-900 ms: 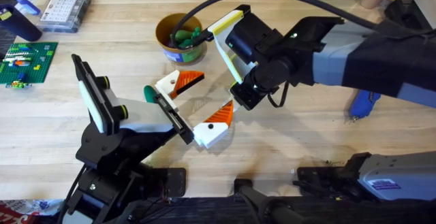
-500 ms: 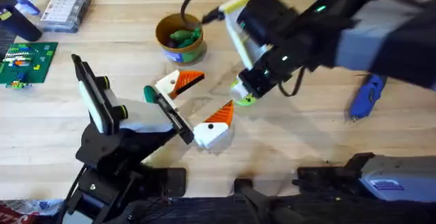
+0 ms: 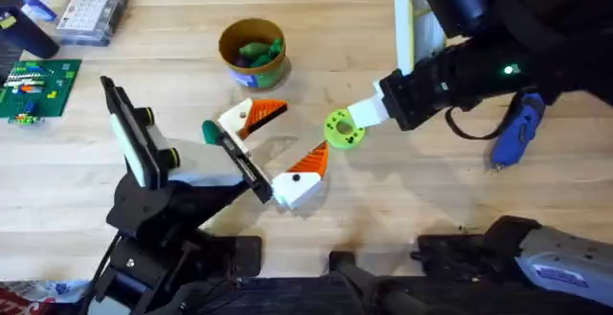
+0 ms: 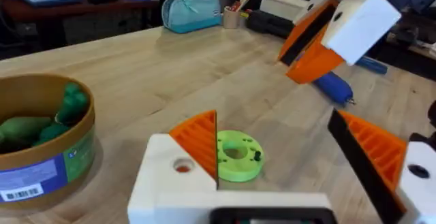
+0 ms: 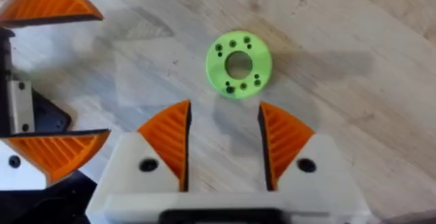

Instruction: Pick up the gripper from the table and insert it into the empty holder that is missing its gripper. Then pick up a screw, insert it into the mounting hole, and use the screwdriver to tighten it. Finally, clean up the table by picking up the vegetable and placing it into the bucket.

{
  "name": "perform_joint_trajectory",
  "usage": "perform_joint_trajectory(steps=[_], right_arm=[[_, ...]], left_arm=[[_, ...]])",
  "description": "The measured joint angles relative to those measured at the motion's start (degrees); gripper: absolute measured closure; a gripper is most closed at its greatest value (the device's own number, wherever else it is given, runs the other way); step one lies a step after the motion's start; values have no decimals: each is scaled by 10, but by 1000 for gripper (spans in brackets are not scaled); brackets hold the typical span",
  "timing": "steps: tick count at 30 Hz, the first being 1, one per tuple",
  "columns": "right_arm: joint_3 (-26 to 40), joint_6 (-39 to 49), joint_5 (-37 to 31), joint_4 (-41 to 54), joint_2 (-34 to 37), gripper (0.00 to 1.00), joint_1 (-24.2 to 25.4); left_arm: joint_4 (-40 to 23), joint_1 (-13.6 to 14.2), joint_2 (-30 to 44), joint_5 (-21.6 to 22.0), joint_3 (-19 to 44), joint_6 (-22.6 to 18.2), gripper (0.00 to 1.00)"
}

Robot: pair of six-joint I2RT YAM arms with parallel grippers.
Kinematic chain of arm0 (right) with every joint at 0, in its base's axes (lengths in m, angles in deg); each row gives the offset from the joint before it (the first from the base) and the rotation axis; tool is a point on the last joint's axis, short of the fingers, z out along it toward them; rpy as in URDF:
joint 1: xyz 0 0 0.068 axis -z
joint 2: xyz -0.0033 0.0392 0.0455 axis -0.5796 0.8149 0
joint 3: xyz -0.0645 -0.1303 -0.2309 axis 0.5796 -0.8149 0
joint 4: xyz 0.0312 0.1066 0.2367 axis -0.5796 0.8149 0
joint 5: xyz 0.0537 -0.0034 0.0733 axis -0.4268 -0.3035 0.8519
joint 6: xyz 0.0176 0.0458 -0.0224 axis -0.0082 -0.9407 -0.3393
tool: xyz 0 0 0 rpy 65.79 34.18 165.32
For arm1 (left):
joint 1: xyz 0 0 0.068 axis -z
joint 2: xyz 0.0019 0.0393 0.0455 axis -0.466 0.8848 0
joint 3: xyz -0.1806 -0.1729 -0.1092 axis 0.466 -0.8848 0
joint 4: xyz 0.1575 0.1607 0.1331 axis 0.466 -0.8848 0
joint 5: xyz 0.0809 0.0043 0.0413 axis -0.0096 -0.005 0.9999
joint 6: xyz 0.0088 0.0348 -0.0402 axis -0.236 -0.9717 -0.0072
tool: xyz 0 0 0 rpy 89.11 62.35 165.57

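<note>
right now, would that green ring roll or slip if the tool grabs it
The lime-green ring lies flat on the table, so it probably won't roll. It looks rigid, likely light plastic. Its low edge may slip from the right tool, whose fingers are open.

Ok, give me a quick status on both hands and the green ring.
Right hand open, well above the green ring, which lies flat on the table. Left hand open, nearby and holding nothing. Bucket holds dark green pieces. Path clear.
</note>
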Motion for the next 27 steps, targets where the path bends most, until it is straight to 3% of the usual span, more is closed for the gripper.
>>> perform_joint_trajectory(steps=[11, 27], right_arm=[[-135, -49, 0, -104, 24, 473, 0], [-147, -52, 1, -187, 141, 473, -33]], left_arm=[[0, 0, 0, 0, 0, 0, 9], [0, 0, 0, 0, 0, 0, 9]])
